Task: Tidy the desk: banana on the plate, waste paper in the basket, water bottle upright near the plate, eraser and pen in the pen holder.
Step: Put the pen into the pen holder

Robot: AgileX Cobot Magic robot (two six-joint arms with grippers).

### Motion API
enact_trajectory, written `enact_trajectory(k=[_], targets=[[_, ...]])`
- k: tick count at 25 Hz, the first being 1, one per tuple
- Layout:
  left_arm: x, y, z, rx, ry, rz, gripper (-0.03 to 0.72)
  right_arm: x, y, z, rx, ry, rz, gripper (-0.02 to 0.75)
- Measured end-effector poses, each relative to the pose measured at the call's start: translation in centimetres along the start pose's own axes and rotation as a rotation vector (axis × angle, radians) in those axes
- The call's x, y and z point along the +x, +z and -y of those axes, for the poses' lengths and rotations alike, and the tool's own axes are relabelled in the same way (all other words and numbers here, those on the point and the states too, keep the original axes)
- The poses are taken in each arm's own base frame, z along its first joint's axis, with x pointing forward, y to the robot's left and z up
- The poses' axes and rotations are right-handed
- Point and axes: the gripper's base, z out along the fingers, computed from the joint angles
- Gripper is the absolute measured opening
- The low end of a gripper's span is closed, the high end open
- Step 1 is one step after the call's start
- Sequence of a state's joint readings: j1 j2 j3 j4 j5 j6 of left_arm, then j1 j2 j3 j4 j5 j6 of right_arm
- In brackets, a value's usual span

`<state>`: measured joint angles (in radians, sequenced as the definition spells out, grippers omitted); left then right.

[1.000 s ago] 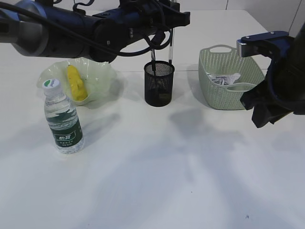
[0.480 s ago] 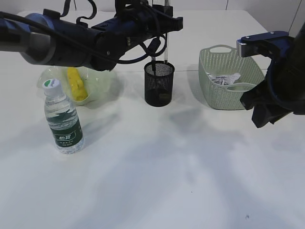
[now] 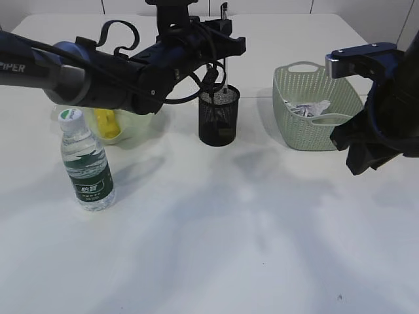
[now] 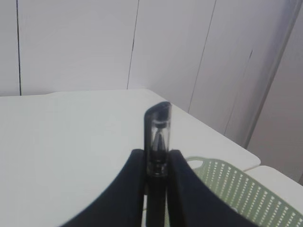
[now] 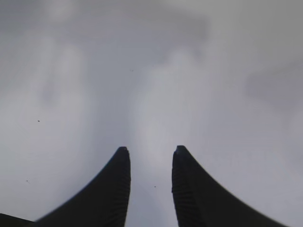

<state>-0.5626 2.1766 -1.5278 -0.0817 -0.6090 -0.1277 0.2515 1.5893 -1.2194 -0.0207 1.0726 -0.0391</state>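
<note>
My left gripper (image 3: pixel 221 40) is shut on a black pen (image 3: pixel 224 72) and holds it upright above the black mesh pen holder (image 3: pixel 218 121). The pen's lower end is at the holder's mouth. In the left wrist view the pen (image 4: pixel 157 132) stands clamped between the fingers (image 4: pixel 135 189). The banana (image 3: pixel 105 122) lies on the green plate (image 3: pixel 141 118), partly behind my left arm. The water bottle (image 3: pixel 85 163) stands upright in front of the plate. Waste paper (image 3: pixel 309 106) lies in the green basket (image 3: pixel 314 134). My right gripper (image 5: pixel 150 156) is open and empty over bare table. The eraser does not show.
My right arm (image 3: pixel 383 111) hangs just right of the basket, at the table's right edge. The basket's rim also shows in the left wrist view (image 4: pixel 227 182). Bare white table lies in front of the holder and the basket.
My left gripper has shifted a little to the left with the pen, over the holder's middle. My left arm now hides more of the plate. The right arm has not moved.
</note>
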Motion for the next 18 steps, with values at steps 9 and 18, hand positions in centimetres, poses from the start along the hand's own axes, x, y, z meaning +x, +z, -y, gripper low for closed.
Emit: enact_trajectory(k=[9, 18], targets=[[0.7, 0.2, -1.2, -0.018, 0.001, 0.035, 0.067, 0.0, 0.0, 0.0, 0.000, 0.000, 0.000, 0.230], [2.8, 0.5, -1.9, -0.030, 0.003, 0.018, 0.067, 0.0, 0.0, 0.0, 0.000, 0.000, 0.000, 0.230]])
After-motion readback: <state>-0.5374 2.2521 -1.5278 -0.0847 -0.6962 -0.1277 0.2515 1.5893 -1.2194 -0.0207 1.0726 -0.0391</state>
